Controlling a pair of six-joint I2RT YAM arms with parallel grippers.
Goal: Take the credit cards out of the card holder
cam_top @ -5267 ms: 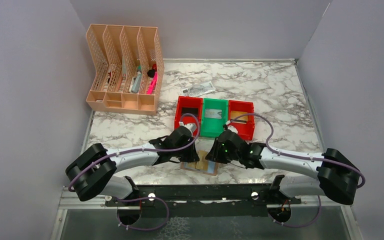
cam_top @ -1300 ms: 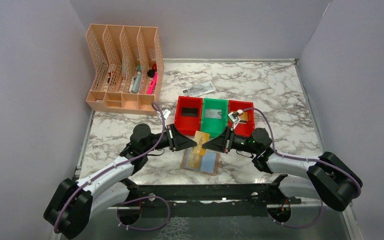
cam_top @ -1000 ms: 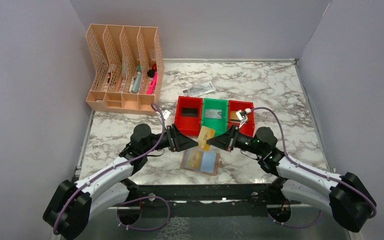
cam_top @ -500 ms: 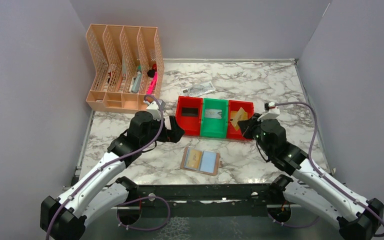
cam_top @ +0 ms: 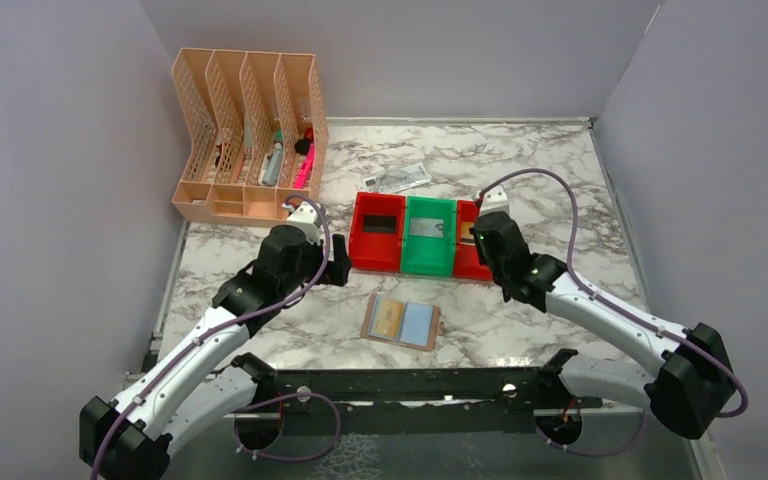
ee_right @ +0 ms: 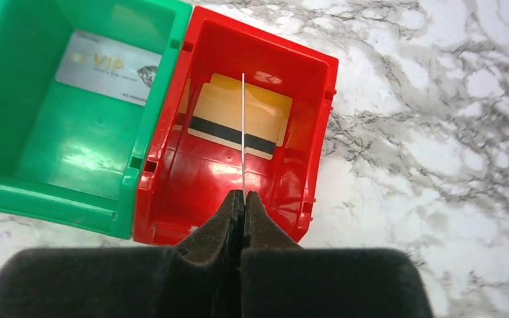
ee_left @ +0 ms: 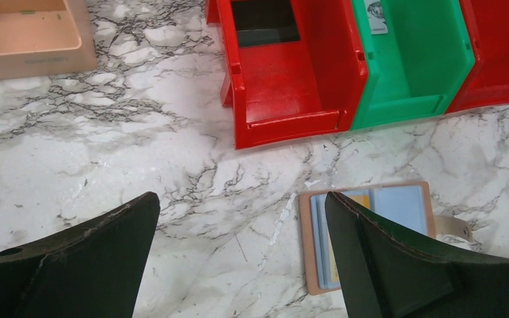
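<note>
The card holder (cam_top: 401, 322) lies open on the marble near the front edge, with a gold credit card (cam_top: 388, 317) still in its left panel. My right gripper (ee_right: 243, 193) is shut on another credit card (ee_right: 244, 132), seen edge-on as a thin white line. It hangs over the right red bin (ee_right: 305, 159), where gold cards (ee_right: 228, 119) lie. In the top view this gripper (cam_top: 477, 232) is above that bin. My left gripper (ee_left: 240, 199) stands open and empty over bare marble, just left of the card holder (ee_left: 397, 202).
Three bins stand in a row. The left red bin (cam_top: 364, 245) holds a dark card (ee_left: 265, 23) and the green bin (cam_top: 428, 262) holds a silver VIP card (ee_right: 109, 69). A peach desk organiser (cam_top: 245, 130) stands at the back left. A crumpled paper note (cam_top: 397, 179) lies behind the bins.
My right gripper carried the gold card from above the holder back and right to over the right red bin. My left gripper opened wide and drew back to the left.
</note>
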